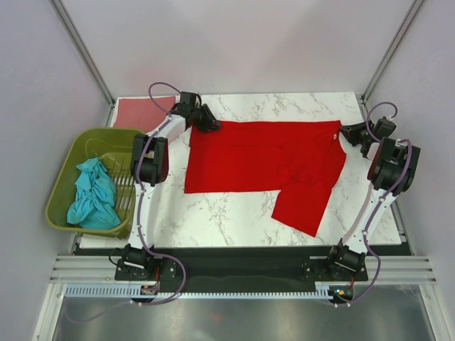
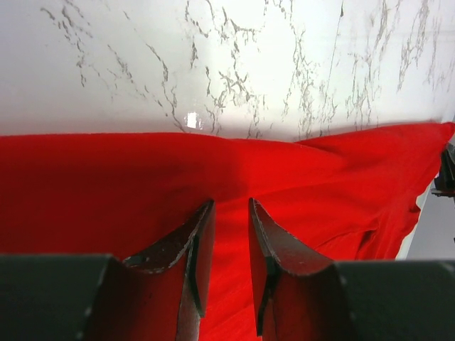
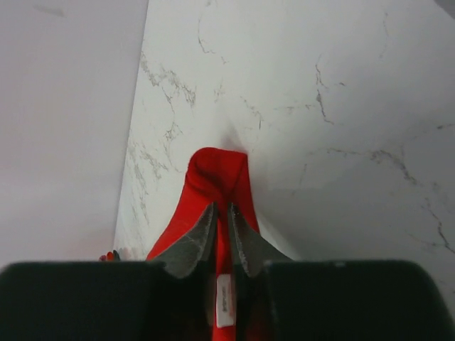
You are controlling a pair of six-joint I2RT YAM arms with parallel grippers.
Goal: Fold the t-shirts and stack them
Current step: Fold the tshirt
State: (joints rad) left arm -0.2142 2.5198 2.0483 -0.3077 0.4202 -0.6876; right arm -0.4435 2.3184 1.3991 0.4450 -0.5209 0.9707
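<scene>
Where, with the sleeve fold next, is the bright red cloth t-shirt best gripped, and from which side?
Probably the cuff of the sleeve on the bright red cloth t-shirt, from the near side: it lies flat, jutting out past the body.

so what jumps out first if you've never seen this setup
The red t-shirt, spread across the middle of the marble table, grabs the eye first; the right gripper pinches its neck end at the right, the left gripper sits over its far-left corner. Next comes the teal t-shirt bunched in the olive-green basket at the table's left edge.
</scene>
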